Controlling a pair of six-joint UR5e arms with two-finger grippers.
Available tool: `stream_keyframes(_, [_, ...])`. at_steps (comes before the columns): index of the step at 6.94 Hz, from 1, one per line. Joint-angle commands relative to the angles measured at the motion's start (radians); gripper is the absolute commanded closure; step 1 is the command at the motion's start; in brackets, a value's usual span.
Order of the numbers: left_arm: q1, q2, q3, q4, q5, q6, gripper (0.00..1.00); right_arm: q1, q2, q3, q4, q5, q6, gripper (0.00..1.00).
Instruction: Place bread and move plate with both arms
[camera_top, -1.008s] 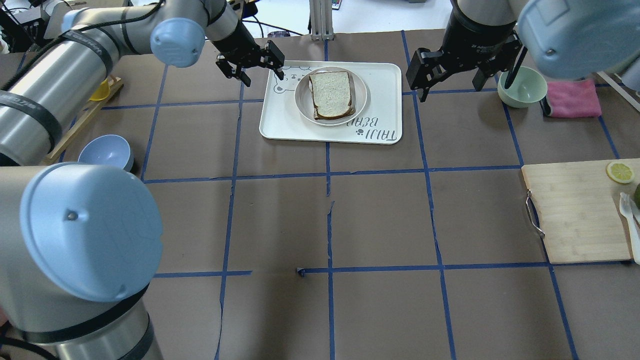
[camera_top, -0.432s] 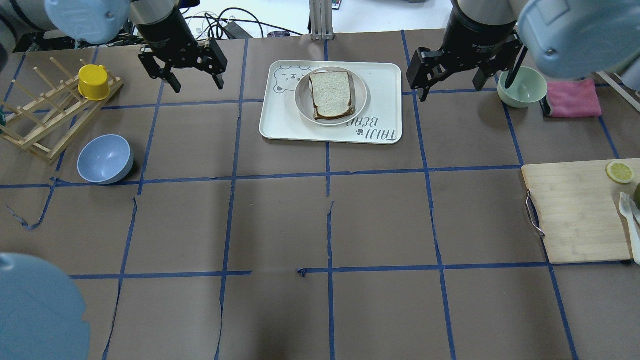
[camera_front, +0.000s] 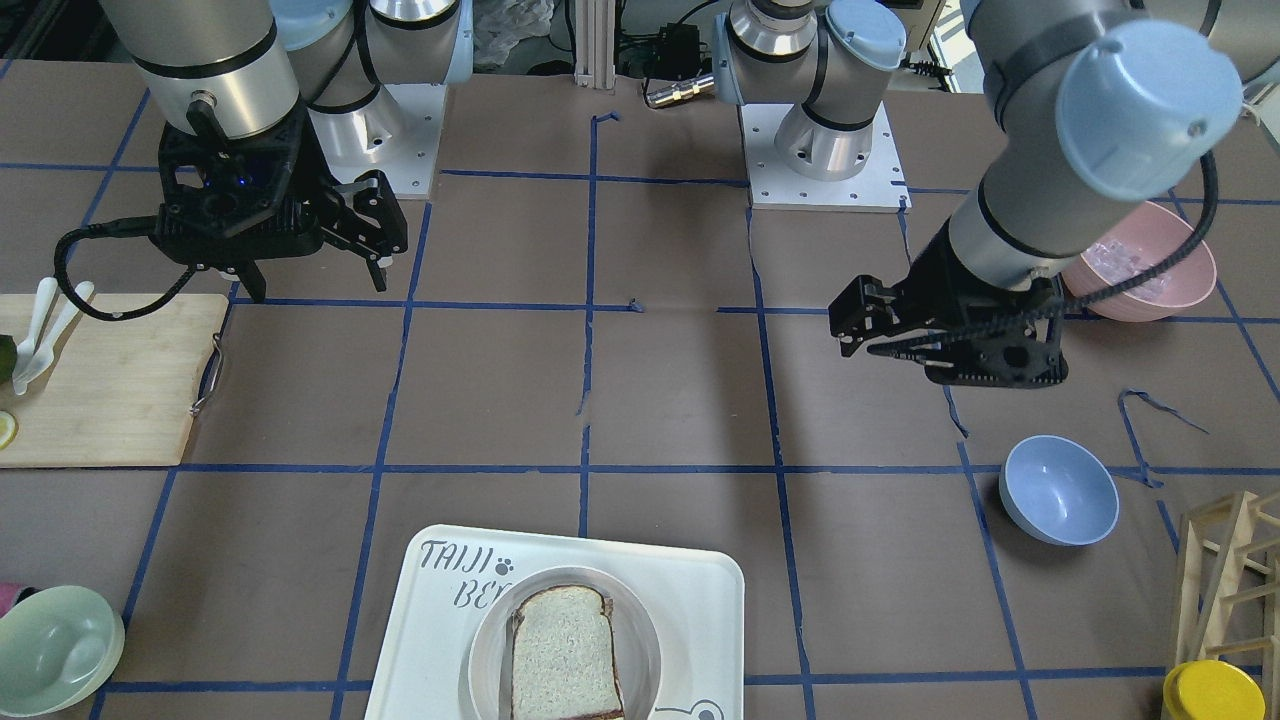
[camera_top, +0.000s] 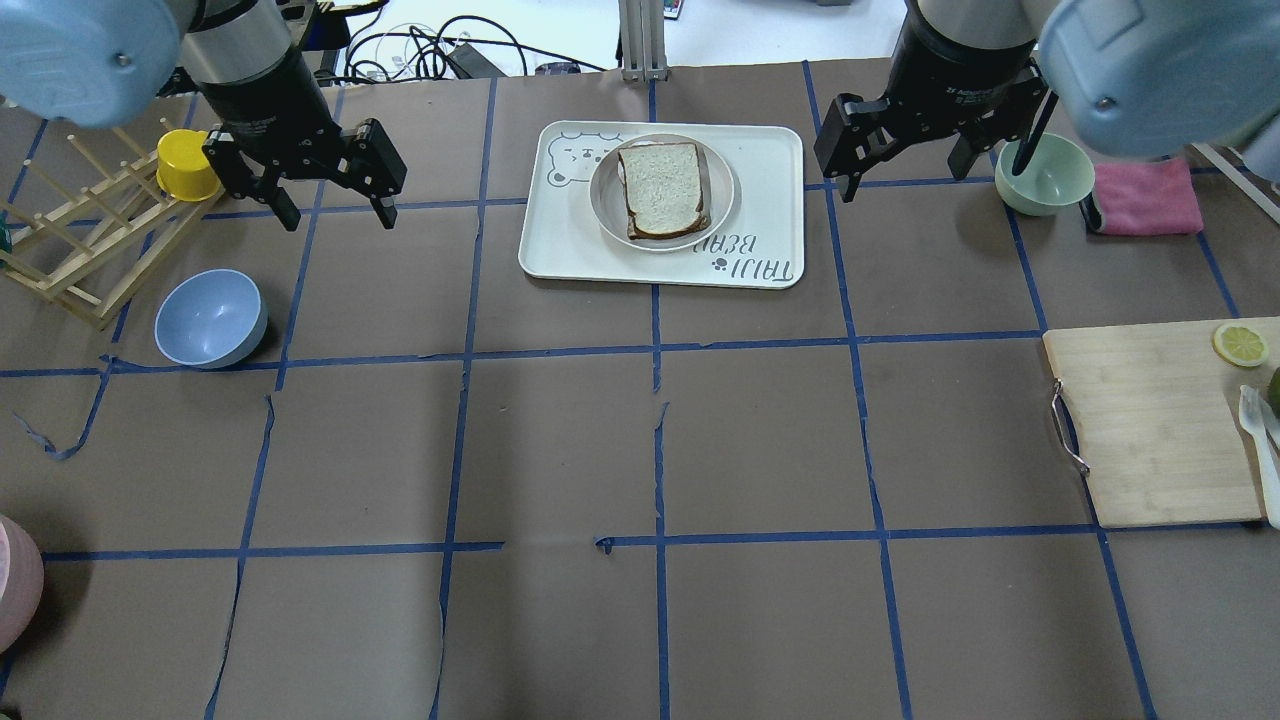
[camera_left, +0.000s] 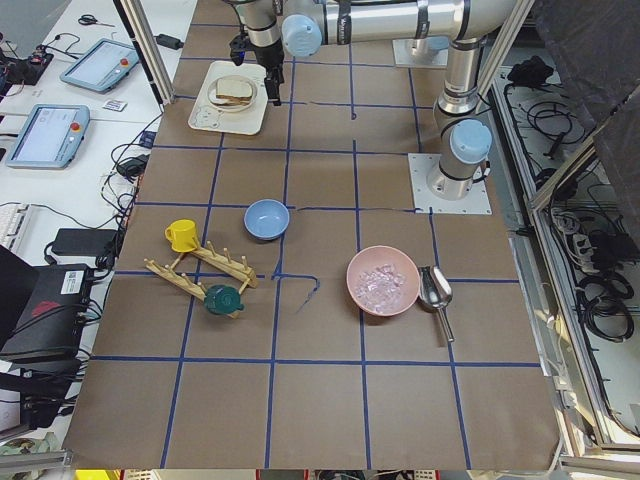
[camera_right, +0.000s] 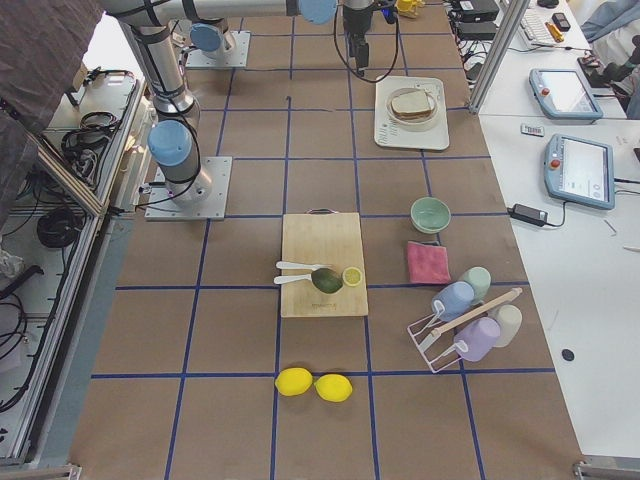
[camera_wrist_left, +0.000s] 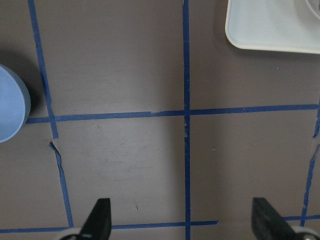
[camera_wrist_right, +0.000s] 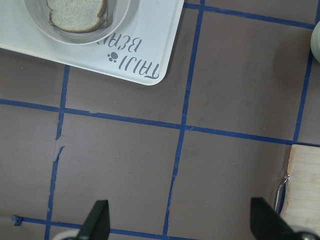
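Note:
The bread (camera_top: 662, 188), greyish-white with a dark crust, lies flat on the round cream plate (camera_top: 605, 200). The plate stands on the white "TAIJI BEAR" tray (camera_top: 770, 160) at the table's far middle. They also show in the front view, bread (camera_front: 562, 655) and plate (camera_front: 490, 640). My left gripper (camera_top: 338, 215) hangs open and empty left of the tray, high over the open table; its wrist view shows the tray's corner (camera_wrist_left: 270, 30) and the blue bowl's edge. My right gripper (camera_top: 905, 180) hangs open and empty just right of the tray; its wrist view shows the bread (camera_wrist_right: 77, 12).
A blue bowl (camera_top: 210, 318) and a wooden rack (camera_top: 80, 250) with a yellow cup (camera_top: 187, 165) stand on the left. A green bowl (camera_top: 1045, 172), a pink cloth (camera_top: 1148, 195) and a cutting board (camera_top: 1150, 420) are on the right. A pink bowl (camera_front: 1140, 260) sits near the left arm's base.
My left gripper has swung left from the tray's left edge to high over the open table, staying open. The right gripper, the bread and the plate have not moved.

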Motion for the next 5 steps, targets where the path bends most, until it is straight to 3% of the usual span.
stream_keyframes(1, [0.007, 0.108, -0.072, 0.002, -0.002, -0.01, 0.0, 0.0, 0.0, 0.001, 0.002, -0.002, 0.0, 0.0])
stream_keyframes(5, [0.01, 0.168, -0.136, 0.005, -0.002, -0.009, 0.0, 0.0, 0.0, 0.001, 0.0, 0.0, 0.0, 0.0])
